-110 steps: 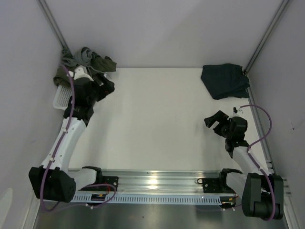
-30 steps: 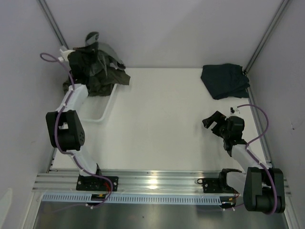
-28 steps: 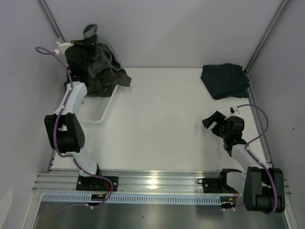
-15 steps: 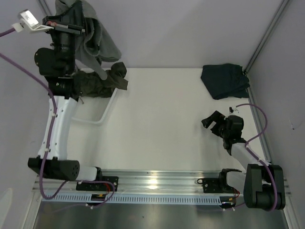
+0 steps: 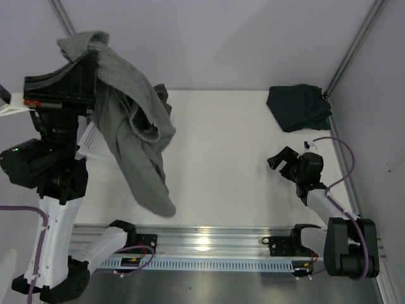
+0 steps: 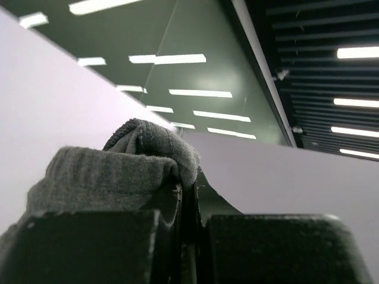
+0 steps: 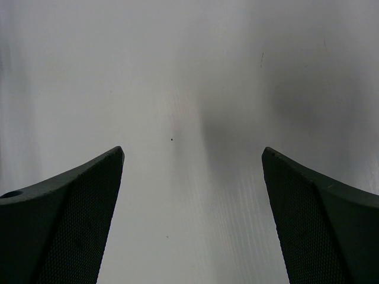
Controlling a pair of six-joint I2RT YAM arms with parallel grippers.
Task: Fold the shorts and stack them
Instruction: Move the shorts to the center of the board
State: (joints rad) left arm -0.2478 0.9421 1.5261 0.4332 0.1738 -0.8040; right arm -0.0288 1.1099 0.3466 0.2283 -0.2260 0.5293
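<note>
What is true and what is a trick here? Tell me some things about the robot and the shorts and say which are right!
1. The left gripper is shut on the grey shorts. True.
2. The grey shorts lie flat on the table. False: they hang in the air from the raised left gripper.
3. The right gripper is holding the navy shorts. False: it is open and empty, and the navy shorts lie apart from it.
4. The navy shorts lie in the far right corner of the table. True.
</note>
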